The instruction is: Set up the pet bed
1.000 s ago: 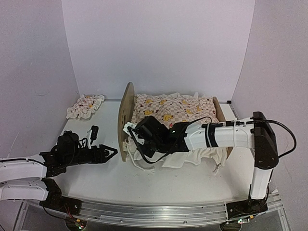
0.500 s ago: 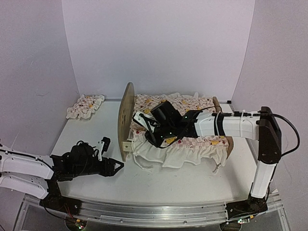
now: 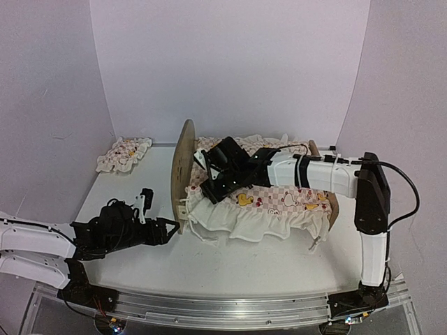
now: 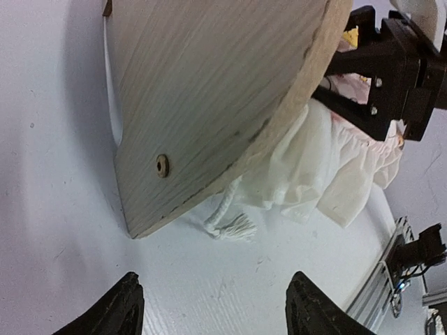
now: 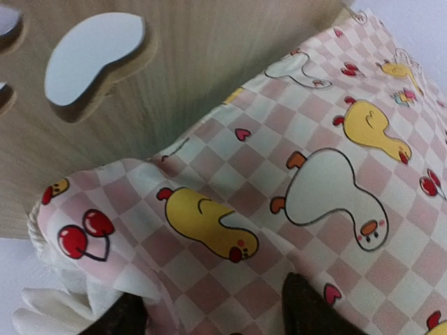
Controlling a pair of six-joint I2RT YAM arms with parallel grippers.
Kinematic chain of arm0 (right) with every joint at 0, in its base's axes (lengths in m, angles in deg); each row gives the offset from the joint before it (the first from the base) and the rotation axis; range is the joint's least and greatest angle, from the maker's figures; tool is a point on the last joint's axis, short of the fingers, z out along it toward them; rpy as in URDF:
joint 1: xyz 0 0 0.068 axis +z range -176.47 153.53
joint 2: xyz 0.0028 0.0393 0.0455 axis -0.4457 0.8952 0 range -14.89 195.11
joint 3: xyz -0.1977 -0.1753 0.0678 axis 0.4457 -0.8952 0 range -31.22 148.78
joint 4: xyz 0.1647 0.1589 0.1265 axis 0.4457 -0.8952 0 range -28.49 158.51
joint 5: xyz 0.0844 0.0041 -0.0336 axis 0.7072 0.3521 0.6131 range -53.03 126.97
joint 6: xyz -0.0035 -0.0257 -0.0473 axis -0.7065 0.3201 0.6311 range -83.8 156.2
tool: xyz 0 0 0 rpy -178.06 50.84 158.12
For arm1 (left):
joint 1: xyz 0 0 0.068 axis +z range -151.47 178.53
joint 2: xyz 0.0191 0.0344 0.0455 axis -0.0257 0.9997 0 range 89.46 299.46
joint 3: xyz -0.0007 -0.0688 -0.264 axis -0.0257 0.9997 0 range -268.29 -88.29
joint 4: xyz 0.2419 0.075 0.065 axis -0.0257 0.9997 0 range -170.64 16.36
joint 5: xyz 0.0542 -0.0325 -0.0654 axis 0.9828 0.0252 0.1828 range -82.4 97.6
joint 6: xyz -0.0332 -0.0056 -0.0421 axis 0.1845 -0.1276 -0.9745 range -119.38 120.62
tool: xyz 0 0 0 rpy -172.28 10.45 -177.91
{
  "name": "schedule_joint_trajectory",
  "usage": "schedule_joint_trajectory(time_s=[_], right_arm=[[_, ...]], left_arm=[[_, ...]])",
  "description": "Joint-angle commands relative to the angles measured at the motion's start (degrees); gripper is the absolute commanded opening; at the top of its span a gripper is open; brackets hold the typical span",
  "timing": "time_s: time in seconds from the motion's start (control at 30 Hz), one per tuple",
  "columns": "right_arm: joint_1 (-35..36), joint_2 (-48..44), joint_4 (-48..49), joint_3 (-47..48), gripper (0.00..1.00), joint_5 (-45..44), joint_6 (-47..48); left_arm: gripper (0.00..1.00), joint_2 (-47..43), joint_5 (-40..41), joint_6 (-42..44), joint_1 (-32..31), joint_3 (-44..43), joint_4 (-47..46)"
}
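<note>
White table [image 3: 265,272] enclosed by pale lavender walls [image 3: 230,70]

— What are the arms made of?
— White shells with black joints. The right arm [image 3: 328,180], mounted at the right end of the rail [image 3: 223,307], has a long black elbow block [image 3: 370,199], white ties [image 3: 334,166] round its forearm and a thin black cable [image 3: 413,202] running outside it.
— And the left arm [image 3: 35,241]?
— The same white shells at the rail's left end, then a black wrist with loose black wires and a small black camera box [image 3: 147,197].
— The jaws?
— Matte black. The left jaws end in rounded tips; the right jaws' housing carries small silver screws [image 4: 371,109]. Tiny red and green lights [image 3: 113,323] glow at the bases by the rail.
</note>
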Motion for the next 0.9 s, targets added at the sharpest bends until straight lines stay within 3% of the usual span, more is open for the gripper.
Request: schedule_joint_trajectory(time_s=[0.0,0.13,0.37,0.57,0.7,0.87], right_arm=[[0.24,-1.33,-12.13,8.31,0.73,-4.80,-11.07],[0.20,-3.61,-20.90,12.13,0.90,-2.61,-14.64],[0.94,-9.94,-23.52,10.39,0.98,4.11,-18.28],[4.53,-8.43,-22.87,13.27,0.97,3.82,-15.09],[9.65,-9.62,-19.06,11.73,0.89,3.31,-13.43],[14.28,-14.80,-4.73,-1.59,0.79,4.41,-19.42]], left_arm=[[0.73,-3.09,0.55,-0.34,1.40,-3.66,-2.22],[0.79,-3.63,-1.08,0.81,3.91,-5.86,-0.49],[0.78,3.06,3.85,7.52,4.42,-18.47,9.29],[0.74,5.62,7.53,8.70,4.42,-21.35,11.05],[0.68,8.21,8.70,10.32,4.49,-23.78,11.71],[0.58,12.53,11.03,13.07,4.51,-27.57,13.82]])
